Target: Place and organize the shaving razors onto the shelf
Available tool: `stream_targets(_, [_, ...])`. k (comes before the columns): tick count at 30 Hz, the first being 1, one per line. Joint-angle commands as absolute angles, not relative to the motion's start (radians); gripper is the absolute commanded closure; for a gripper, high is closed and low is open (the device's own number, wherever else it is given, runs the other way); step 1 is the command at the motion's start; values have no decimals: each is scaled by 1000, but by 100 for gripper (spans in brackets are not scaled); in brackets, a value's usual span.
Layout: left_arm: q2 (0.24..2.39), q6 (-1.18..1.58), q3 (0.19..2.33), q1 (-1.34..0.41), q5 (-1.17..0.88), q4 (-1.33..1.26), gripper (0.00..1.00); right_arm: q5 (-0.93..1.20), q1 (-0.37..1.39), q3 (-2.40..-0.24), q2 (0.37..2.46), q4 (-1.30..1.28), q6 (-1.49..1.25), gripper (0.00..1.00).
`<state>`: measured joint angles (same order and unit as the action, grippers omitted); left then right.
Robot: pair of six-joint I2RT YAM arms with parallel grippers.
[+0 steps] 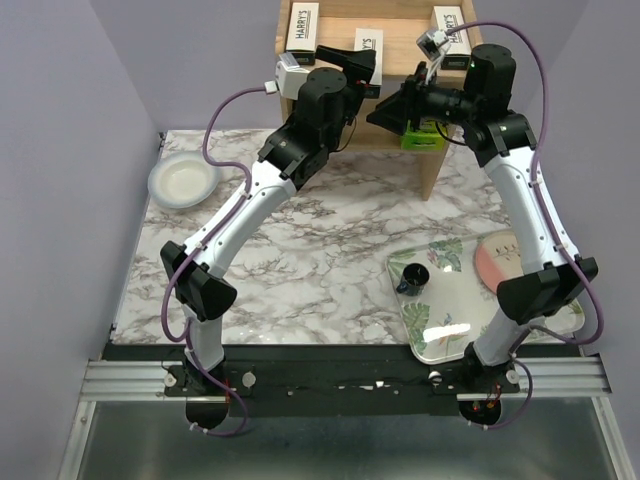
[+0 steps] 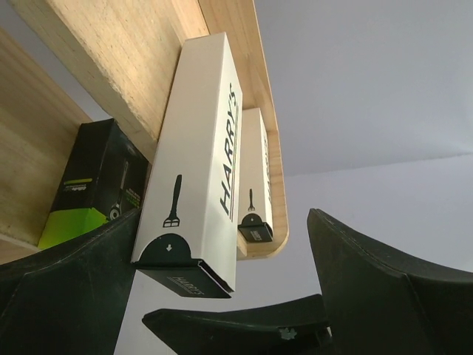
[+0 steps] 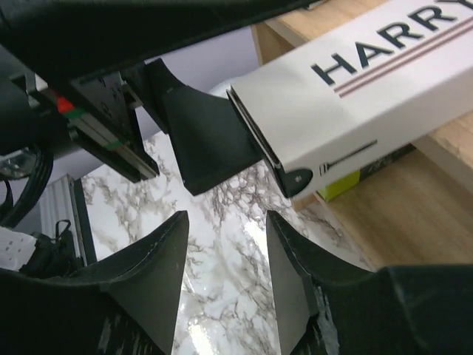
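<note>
**Razor boxes up top, both grippers empty**

Overhead: three slim white "HARRY'S" boxes (image 1: 302, 25) lie on the top tier of the light-wood shelf (image 1: 400, 40). A black pack with a lime-green end (image 1: 420, 135) sits on the lower tier.

Left wrist: the left gripper (image 2: 225, 214) is spread wide, and one box's overhanging end shows between its fingers.

Right wrist: the right gripper (image 3: 225, 222) is partly spread below that box, pinching nothing.
</note>
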<state>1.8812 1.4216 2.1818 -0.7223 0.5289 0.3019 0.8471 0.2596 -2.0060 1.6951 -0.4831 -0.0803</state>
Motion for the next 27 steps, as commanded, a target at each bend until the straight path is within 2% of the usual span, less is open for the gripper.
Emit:
stream_targets(1, [1849, 1411, 2177, -727, 569, 314, 1, 822, 304, -2107, 1749, -430, -137, 46])
stream_targets(15, [1757, 1431, 2088, -713, 566, 367, 1, 566, 345, -2310, 1914, -429, -195, 46])
stream_targets(22, [1623, 1401, 1898, -703, 525, 383, 1, 516, 347, -2387, 1965, -430, -138, 46])
stream_targets(26, [1566, 1255, 1804, -703, 444, 309, 1, 574, 345, -2402, 1973, -426, -123, 45])
stream_targets(27, [1557, 1132, 1789, -701, 416, 243, 1, 595, 347, -2399, 1959, -434, -124, 45])
